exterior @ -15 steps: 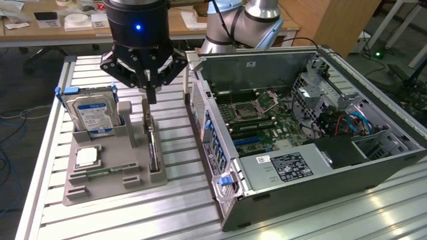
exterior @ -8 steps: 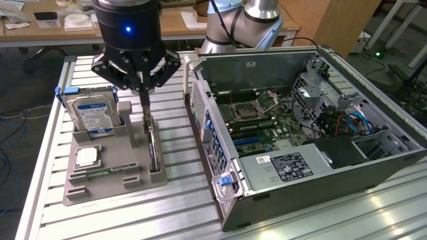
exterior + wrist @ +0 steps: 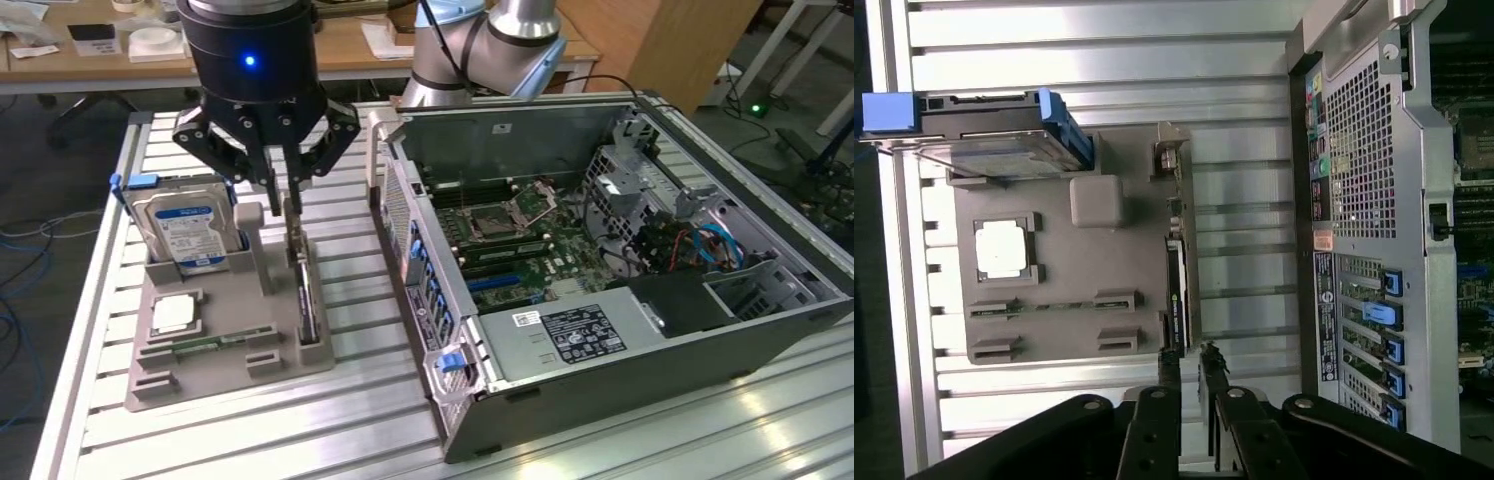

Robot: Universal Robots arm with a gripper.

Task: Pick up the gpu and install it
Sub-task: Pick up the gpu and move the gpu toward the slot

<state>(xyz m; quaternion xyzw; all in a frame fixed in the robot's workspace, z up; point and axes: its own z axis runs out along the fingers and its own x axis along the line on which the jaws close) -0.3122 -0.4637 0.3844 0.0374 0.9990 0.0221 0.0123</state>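
Observation:
The gpu [image 3: 306, 300] is a thin dark card standing on edge in the slot along one side of the grey holder tray [image 3: 214, 370]. In the wrist view the gpu [image 3: 1176, 285] runs along the tray [image 3: 1124, 260] edge nearest the computer. My gripper [image 3: 284, 205] hangs well above the card's near end without touching it. Its fingers are nearly together with only a slit between them, and they hold nothing. In the wrist view the gripper [image 3: 1189, 360] is lined up with the card's near end.
An open computer case [image 3: 747, 320] lies at the exterior view's right, its motherboard [image 3: 514, 240] exposed. The tray also holds a silver hard drive [image 3: 187, 230], a square processor [image 3: 174, 315] and a green memory stick [image 3: 207, 345]. All of this rests on a slatted aluminium table [image 3: 360, 420].

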